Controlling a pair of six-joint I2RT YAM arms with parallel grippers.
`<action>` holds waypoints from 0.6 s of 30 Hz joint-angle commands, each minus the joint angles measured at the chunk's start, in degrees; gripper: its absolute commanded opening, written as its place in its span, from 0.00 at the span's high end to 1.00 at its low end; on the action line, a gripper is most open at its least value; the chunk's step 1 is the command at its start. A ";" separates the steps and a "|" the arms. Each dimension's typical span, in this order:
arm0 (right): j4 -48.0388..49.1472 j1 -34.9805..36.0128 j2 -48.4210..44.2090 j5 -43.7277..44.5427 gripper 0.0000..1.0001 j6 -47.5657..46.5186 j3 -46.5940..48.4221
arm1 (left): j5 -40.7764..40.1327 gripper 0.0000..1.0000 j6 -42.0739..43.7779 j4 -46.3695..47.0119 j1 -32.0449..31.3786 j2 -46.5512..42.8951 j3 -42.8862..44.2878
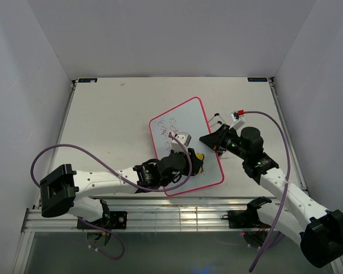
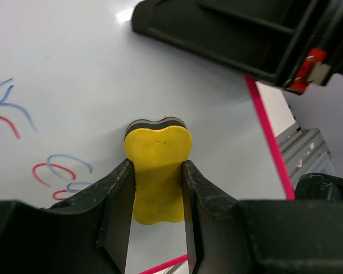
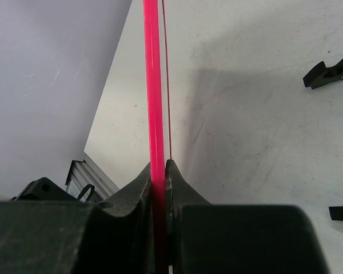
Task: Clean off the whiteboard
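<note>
The whiteboard (image 1: 186,128) is tilted up off the table, white with a pink-red frame, with red and blue scribbles (image 1: 172,127) on its upper part. My left gripper (image 1: 195,161) is shut on a small yellow sponge (image 2: 158,171), which rests on the board's lower part; the scribbles (image 2: 57,168) lie to its left in the left wrist view. My right gripper (image 1: 208,138) is shut on the board's right edge; in the right wrist view the pink frame (image 3: 154,103) runs edge-on between the fingers.
Two black-tipped legs of a stand show beside the board's right edge. A small red-and-white object (image 1: 236,115) is part of the right arm. The table's front rail (image 1: 177,220) runs below the board.
</note>
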 commanded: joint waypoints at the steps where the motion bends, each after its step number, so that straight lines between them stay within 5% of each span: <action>1: 11.90 2.11 -2.50 -6.80 0.92 6.84 3.18 | 4.73 1.00 0.52 3.97 -1.26 4.68 2.63; 9: 10.14 1.76 -1.71 -4.61 0.92 5.17 6.43 | 2.74 1.00 -0.89 2.14 -1.80 2.50 0.17; 12: 8.65 1.49 -1.98 -3.55 0.92 4.56 7.14 | -0.01 1.00 -2.38 -7.43 2.22 0.74 0.96; 18: 8.64 1.49 -1.89 -3.20 0.92 4.82 7.32 | 2.00 1.00 -0.19 -5.78 5.68 -2.08 -3.43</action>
